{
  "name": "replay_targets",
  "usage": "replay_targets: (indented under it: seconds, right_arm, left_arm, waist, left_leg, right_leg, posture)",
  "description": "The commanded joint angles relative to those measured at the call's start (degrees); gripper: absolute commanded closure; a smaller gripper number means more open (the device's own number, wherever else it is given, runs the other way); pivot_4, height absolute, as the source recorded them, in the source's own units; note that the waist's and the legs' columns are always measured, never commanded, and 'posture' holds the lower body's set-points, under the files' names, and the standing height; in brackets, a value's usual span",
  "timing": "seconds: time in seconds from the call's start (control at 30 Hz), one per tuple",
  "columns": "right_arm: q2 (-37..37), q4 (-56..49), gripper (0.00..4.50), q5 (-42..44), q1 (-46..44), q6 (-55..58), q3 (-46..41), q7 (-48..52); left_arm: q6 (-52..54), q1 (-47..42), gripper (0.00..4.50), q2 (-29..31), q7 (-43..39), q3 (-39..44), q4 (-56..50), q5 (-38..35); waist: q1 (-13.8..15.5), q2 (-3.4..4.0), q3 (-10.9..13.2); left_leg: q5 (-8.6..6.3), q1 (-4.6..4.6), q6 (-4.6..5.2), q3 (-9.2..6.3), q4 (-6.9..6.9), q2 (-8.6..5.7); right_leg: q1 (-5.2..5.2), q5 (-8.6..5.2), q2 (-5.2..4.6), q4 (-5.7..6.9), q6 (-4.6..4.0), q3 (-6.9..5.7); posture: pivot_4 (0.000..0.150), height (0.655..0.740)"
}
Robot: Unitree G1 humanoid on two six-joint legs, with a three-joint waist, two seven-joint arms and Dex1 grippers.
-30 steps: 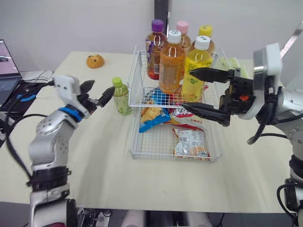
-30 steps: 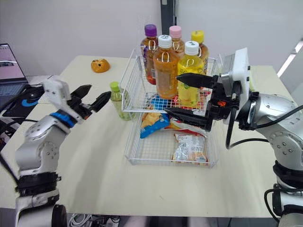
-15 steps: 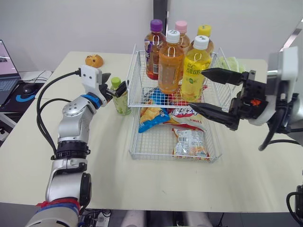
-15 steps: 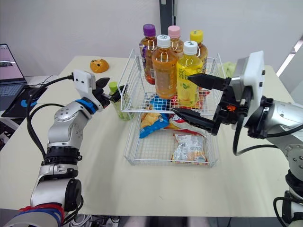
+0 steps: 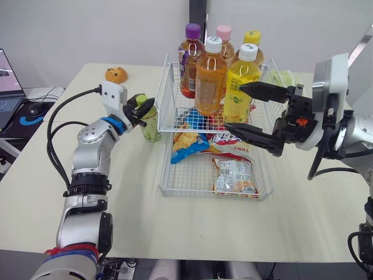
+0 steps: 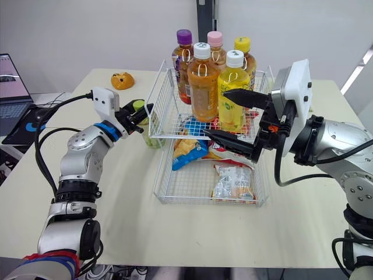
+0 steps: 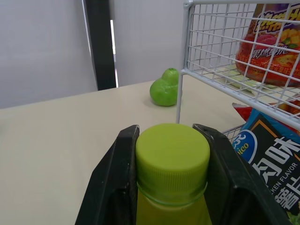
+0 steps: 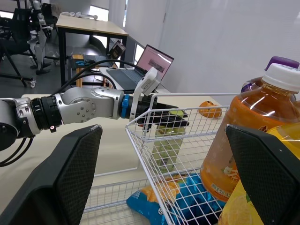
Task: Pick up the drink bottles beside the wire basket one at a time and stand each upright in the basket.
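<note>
Table [image 5: 175, 227] holds the wire basket [image 5: 165, 170] in the middle. In the near end of the basket a clear snack packet [image 5: 235, 177] lies flat. Behind it lie a blue bag [image 5: 185, 146] and a red bag [image 5: 230, 140], partly tucked under the basket's raised back shelf.

Right gripper [image 5: 234, 106] hangs over the right half of the basket. Its fingers are spread wide, one above the other, holding nothing, just in front of the yellow bottle [image 5: 240, 87].

The green bottle [image 5: 151, 127] stands upright on the table, just outside the basket's left wall and level with the back shelf. Left gripper [image 5: 144, 112] is clamped on it at the cap, with both fingers [image 7: 117, 187] pressed against the cap's sides in the left wrist view.

On the basket's back shelf five bottles stand upright. The orange bottle [image 5: 211, 81] and the yellow bottle are in front. The purple-cap bottle [image 5: 190, 58], pink-cap bottle [image 5: 224, 36] and yellow-cap bottle [image 5: 253, 38] are behind them.

Beyond the basket's far left corner, well apart, sits a small orange thing [image 5: 116, 74]. A green fruit [image 7: 166, 89] sits behind the basket's far right corner. A laptop [image 5: 9, 87] is far off to the basket's left.
</note>
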Motion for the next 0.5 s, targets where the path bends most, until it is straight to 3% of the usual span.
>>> replay_targets:
  seconds: [0.03, 0.27, 0.5]
  right_arm:
    - [0.09, -0.64, 0.00, -0.81, -0.80, -1.14, -0.43, -0.12]
    - [1.16, 1.21, 0.00, -1.74, -1.30, -1.81, -0.23, 1.09]
    - [1.44, 0.89, 0.00, -3.89, -1.01, -3.03, -0.19, 1.36]
  left_arm:
    - [4.02, -4.95, 3.12, 6.44, -4.87, 3.49, -3.65, -4.05]
    - [16.86, -22.75, 3.12, 17.79, -21.74, 0.60, -2.08, -9.03]
    - [22.77, -41.11, 3.12, 16.79, -28.62, -2.80, 6.43, -8.58]
  waist:
    - [-0.36, -0.03, 0.02]
    - [-0.50, -0.30, 0.18]
    - [-0.35, -0.30, 0.18]
  left_leg:
    - [0.00, -0.02, 0.00, 0.00, 0.00, 0.01]
    - [0.02, -0.24, -0.03, -0.05, 0.03, -0.01]
    - [0.00, -0.17, 0.01, -0.02, 0.05, -0.09]
  right_leg:
    - [-0.02, 0.00, 0.01, 0.00, 0.00, 0.00]
    - [-0.17, 0.00, 0.03, -0.04, 0.00, -0.06]
    - [-0.06, -0.02, -0.02, -0.11, 0.03, -0.02]
  posture:
    - [0.150, 0.7400]
    - [0.150, 0.7400]
    - [0.150, 0.7400]
